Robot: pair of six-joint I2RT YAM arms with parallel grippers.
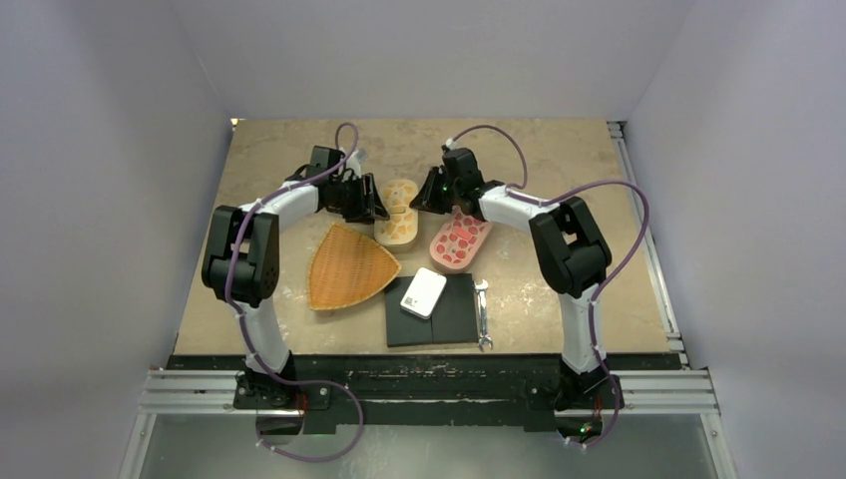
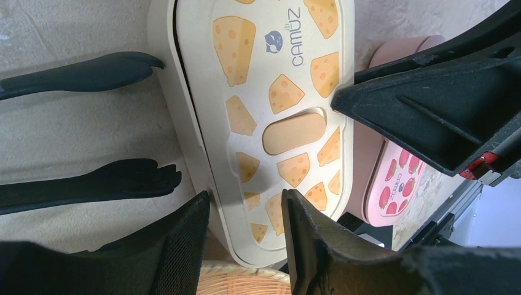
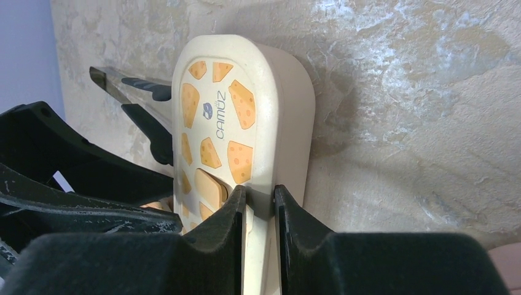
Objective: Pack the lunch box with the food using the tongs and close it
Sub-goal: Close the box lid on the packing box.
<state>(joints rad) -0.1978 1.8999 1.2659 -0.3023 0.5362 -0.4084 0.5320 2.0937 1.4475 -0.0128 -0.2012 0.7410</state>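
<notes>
Gripping the rim of the lunch box between its two black fingers, the right tool is closed on the cream edge, at the side that faces the pink lunch box. The lid with the cheese pattern lies on the lunch box, which stands on the table between the two arms. The left tool stands at the left long side of the same lunch box, one finger at its outer wall and the other above the lid. The fingers are apart, but I cannot tell if they press on it. The tongs lie on the table just beside the lunch box, on the side away from the right tool, with their two black tips spread apart. A wicker tray lies near the left arm. Closer to the bases, a black mat carries a small white box, and a silver wrench lies at its right edge.
</notes>
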